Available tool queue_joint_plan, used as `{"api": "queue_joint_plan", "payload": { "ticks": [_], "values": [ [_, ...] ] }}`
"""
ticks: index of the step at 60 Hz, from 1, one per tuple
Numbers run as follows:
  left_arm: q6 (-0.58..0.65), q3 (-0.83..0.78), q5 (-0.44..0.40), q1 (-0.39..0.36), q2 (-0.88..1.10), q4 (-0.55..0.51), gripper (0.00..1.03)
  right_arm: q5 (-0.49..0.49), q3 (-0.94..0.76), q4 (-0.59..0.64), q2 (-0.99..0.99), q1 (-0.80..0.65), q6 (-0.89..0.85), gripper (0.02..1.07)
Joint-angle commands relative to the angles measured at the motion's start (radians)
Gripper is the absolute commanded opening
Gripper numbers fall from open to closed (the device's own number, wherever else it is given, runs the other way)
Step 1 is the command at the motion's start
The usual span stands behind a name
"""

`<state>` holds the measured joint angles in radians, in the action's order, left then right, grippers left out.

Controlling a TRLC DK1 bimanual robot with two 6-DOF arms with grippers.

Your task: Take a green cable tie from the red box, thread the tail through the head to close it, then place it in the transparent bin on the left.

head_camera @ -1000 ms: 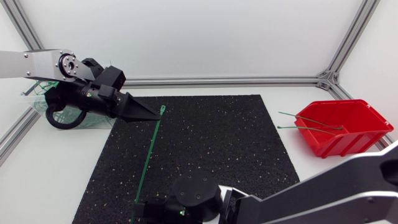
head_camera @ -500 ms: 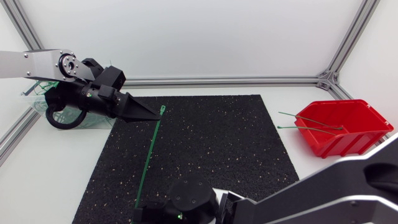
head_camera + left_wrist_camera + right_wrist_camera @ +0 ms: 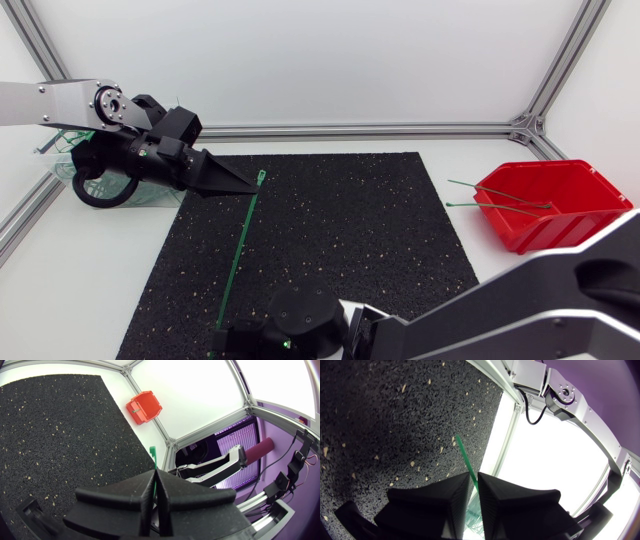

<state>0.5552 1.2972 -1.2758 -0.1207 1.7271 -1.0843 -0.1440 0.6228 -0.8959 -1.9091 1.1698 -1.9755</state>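
My left gripper (image 3: 247,187) is closed narrow on the head end of the green cable tie (image 3: 238,250). My right gripper (image 3: 222,342) pinches the tail end. The tie runs straight between them above the black mat (image 3: 350,230), well apart from the red box (image 3: 560,215). The transparent bin (image 3: 60,160) sits behind my left arm.

On the table (image 3: 90,285), at its middle, a mat (image 3: 340,240). Over the mat's left part, a cable tie (image 3: 238,250), running from the far side to the near edge. Head end pinched in the left gripper (image 3: 250,188), near the mat's far left corner. Tail end pinched in the right gripper (image 3: 222,342), at the near edge. Far left, behind the left arm, the bin (image 3: 58,150). Far right, off the mat, the box (image 3: 565,220), with spare ties (image 3: 500,195) in it.
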Motion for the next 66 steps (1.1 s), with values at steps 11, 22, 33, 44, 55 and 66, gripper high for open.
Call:
{"api": "queue_joint_plan", "payload": {
  "ticks": [11,22,33,44,55,66],
  "values": [
    [0.038,0.004,-0.011,0.006,-0.001,-0.025,0.03,0.014,-0.001,-0.015,-0.013,-0.019,-0.037,0.21],
    [0.041,0.004,-0.011,0.007,0.000,-0.028,0.03,0.014,-0.009,-0.009,-0.002,-0.033,-0.036,0.42],
    [0.043,0.004,-0.011,0.003,0.000,-0.028,0.03,0.014,0.008,-0.009,-0.002,-0.041,-0.036,0.53],
    [0.049,0.002,-0.011,0.006,0.000,-0.032,0.03,0.007,0.041,0.011,0.038,-0.104,-0.037,0.56],
    [0.048,0.007,-0.011,-0.004,0.000,-0.032,0.03,-0.009,0.061,0.020,0.053,-0.125,-0.039,0.56],
    [0.048,0.010,-0.011,-0.002,0.002,-0.032,0.03,-0.009,0.064,0.022,0.056,-0.088,-0.039,0.55]
  ]
}}
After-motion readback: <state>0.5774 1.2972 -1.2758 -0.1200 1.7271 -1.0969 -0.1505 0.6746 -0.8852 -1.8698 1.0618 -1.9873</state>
